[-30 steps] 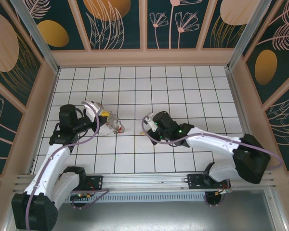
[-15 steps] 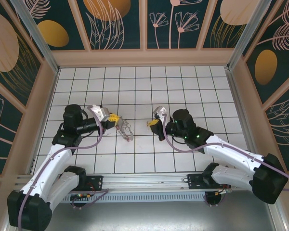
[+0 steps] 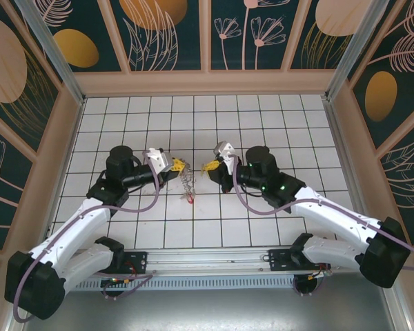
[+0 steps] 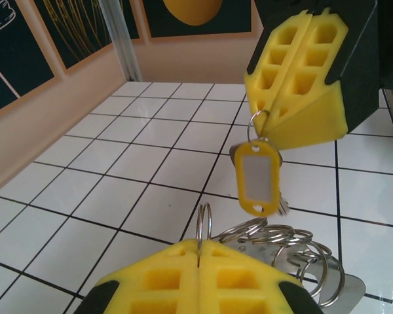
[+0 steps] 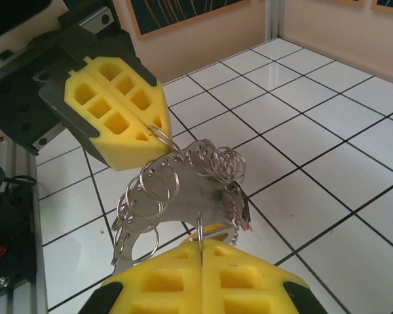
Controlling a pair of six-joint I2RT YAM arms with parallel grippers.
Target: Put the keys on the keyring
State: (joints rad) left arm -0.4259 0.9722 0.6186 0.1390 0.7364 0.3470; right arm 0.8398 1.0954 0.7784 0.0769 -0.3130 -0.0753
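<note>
Hanging from the left end effector [image 3: 179, 165], a tangle of silvery rings on a thin metal plate [image 5: 196, 190], the keyring [image 3: 188, 183], dangles over the middle of the white-tiled bench [image 3: 262, 117]. A small red piece [image 3: 191, 200] sits at its lowest end. The left end effector's yellow pads are pressed fully together. From its own wrist, one thin loop [image 4: 204, 226] of the keyring stands pinched edge-on in the seam between them. Facing it tip to tip, near but apart, is the right end effector [image 3: 210, 167], likewise clamped tight. A small split ring [image 4: 258, 125] is caught at its pad tips, and from that hangs a yellow tag [image 4: 256, 178] with a white label window. Something silvery, perhaps one of the keys [image 4: 283, 207], peeks out behind the tag's lower edge, though it is too hidden to be sure. From the right wrist the rings fan out in loops over the plate, between the two pairs of yellow pads. From the left wrist the tag hangs just beside the ring bundle, and whether they touch I cannot tell. Both arms reach in from the near edge and meet around the centre of the bench.
</note>
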